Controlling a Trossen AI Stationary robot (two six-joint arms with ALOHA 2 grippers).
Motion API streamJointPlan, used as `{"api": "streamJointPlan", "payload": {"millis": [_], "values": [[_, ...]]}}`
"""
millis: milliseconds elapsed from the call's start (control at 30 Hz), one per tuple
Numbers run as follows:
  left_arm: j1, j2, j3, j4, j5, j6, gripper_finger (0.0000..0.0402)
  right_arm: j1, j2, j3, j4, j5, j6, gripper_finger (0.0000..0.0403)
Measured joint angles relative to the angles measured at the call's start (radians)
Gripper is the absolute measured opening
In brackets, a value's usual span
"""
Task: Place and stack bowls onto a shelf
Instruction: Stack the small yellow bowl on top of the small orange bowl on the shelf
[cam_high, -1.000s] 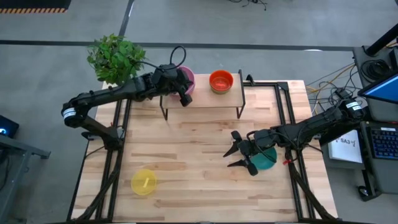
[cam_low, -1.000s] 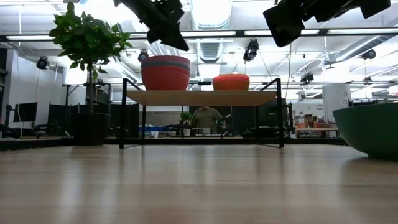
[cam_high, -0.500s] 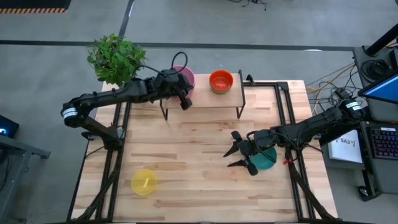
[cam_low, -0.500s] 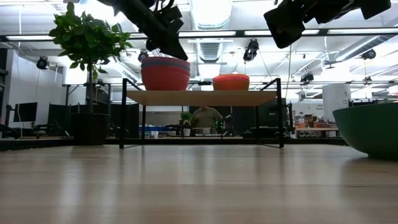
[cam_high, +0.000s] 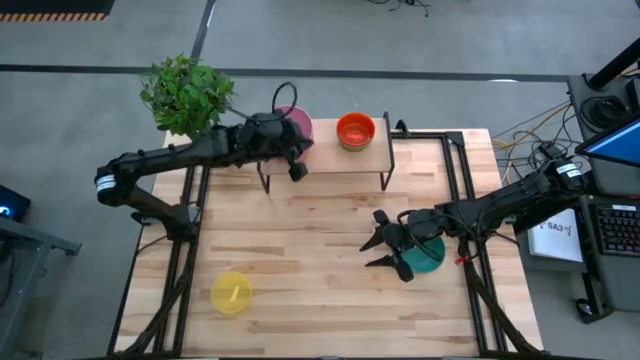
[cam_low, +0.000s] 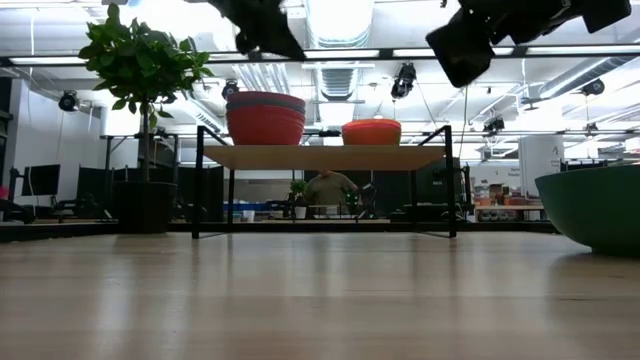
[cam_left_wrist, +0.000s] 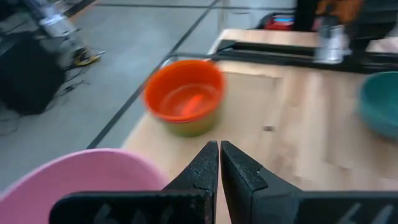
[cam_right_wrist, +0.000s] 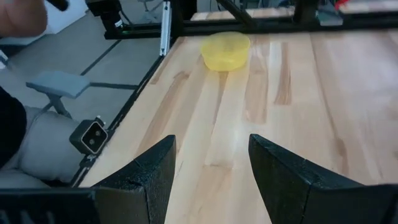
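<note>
On the shelf (cam_high: 325, 160) a stack of larger bowls with the pink bowl (cam_high: 298, 125) on top stands at its left end. The orange bowl (cam_high: 355, 130) stands at its right end, on another small bowl. My left gripper (cam_high: 293, 168) is shut and hovers just near of the pink stack (cam_left_wrist: 81, 174), touching nothing. The teal bowl (cam_high: 430, 254) rests on the table's right half. My right gripper (cam_high: 385, 250) is open and hangs in the air just left of it. The yellow bowl (cam_high: 231, 292) sits near the table's near left corner.
A potted plant (cam_high: 185, 92) stands at the table's far left corner. In the low view the shelf board (cam_low: 325, 157) stands on black legs, with the red-based stack (cam_low: 265, 118) and the orange bowl (cam_low: 371, 131) on it. Bare wood lies between shelf and yellow bowl.
My left gripper dipped toward the top of the pink stack, then rose again and drew slightly toward the near edge, staying shut. The bowls have not moved.
</note>
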Motion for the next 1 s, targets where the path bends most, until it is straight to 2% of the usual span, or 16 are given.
{"api": "streamJointPlan", "payload": {"millis": [233,400,700,800,1000], "values": [[-0.204,-0.06,-0.036,-0.076,0.002,-0.087,0.0,0.0,0.004,-0.007,-0.052,0.112,0.192,0.0191],[-0.353,-0.067,-0.036,-0.261,0.004,-0.224,0.0,0.0,0.004,-0.007,-0.124,0.171,0.268,0.0191],[-0.587,-0.005,-0.038,-0.641,0.021,-0.735,0.0,0.0,0.004,-0.007,-0.118,0.214,0.218,0.0191],[-0.645,0.027,-0.038,-0.697,0.117,-0.926,0.0,0.0,0.004,-0.007,-0.118,0.217,0.205,0.0191],[-0.753,0.12,-0.038,-0.703,0.286,-1.269,0.0,0.0,0.004,-0.007,-0.116,0.217,0.197,0.0191]]}}
